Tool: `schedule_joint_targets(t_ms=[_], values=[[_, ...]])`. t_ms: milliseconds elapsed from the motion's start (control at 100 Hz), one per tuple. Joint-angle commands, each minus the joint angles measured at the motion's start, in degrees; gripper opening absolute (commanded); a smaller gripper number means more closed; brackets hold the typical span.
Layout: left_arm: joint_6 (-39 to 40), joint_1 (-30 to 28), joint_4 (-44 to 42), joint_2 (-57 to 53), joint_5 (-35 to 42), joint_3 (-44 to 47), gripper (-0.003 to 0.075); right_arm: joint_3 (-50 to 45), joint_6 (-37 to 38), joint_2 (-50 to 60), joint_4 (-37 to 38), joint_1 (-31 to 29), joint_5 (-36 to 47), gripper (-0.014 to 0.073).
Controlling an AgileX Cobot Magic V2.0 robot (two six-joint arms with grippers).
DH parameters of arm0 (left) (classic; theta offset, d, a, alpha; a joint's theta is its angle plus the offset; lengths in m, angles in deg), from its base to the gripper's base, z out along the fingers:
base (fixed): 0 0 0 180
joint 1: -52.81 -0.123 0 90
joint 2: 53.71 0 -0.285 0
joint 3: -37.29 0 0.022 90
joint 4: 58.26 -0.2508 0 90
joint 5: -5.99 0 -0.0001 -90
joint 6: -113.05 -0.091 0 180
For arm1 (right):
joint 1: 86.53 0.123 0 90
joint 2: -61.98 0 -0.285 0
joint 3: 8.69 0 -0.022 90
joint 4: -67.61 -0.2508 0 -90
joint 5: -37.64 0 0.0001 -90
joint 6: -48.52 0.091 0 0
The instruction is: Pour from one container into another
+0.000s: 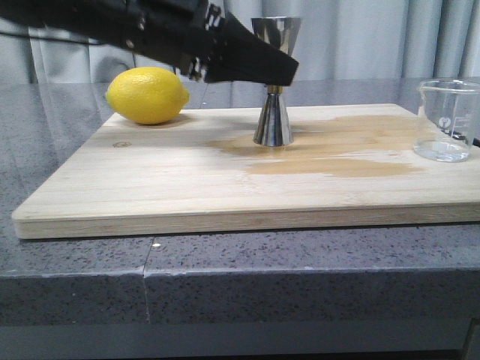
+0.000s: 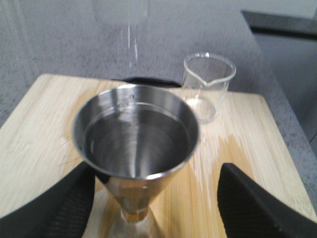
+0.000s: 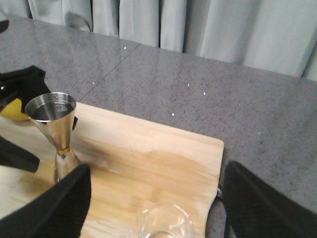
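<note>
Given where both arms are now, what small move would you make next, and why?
Probably close the left gripper on the jigger: its open fingers sit either side of it. The beaker stands free on the wet board, under the open right gripper.

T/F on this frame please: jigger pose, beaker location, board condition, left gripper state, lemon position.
1. The steel jigger stands upright on the wooden board. True.
2. The glass beaker is held in the left gripper. False: it stands on the board near the robot's right edge, with no gripper on it.
3. The board is dry all over. False: a dark wet patch spreads from the jigger's foot toward the beaker.
4. The left gripper is open, its fingers either side of the jigger's upper cup. True.
5. The lemon lies between the jigger and the beaker. False: it sits on the jigger's other side, toward the robot's left.
</note>
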Motion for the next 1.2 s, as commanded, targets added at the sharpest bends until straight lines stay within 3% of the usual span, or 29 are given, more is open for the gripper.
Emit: schedule_joint_targets(t_ms=[0,170,440,610,920,1190], values=[[7.43,-0.09,-4.09,-6.88,0.56,-2.71,0.0483,6.11,-0.09,0.7,-0.44,-0.37,-5.85,0.05],[25.79,-0.09,-23.01,-14.46,2.86,-3.93,0.0482,12.17,1.38,0.7,-0.44,-1.87,-20.28,0.05],[62.23,-0.09,-56.54,-28.59,1.2,-4.17,0.0479,12.91,4.75,0.7,-0.27,-9.51,-29.53,0.0499],[81.7,-0.09,-73.2,-36.69,-2.29,-1.91,0.0421,12.91,4.83,0.97,-0.27,-11.9,-36.29,0.0499],[98.01,-0.19,-80.85,-56.26,10.56,20.49,0.041,12.77,6.61,8.05,-0.27,-11.99,-39.45,0.0499],[102.79,-0.19,-79.74,-71.06,23.73,37.38,0.041,9.25,6.61,16.54,-0.27,-11.99,-34.51,0.0499]])
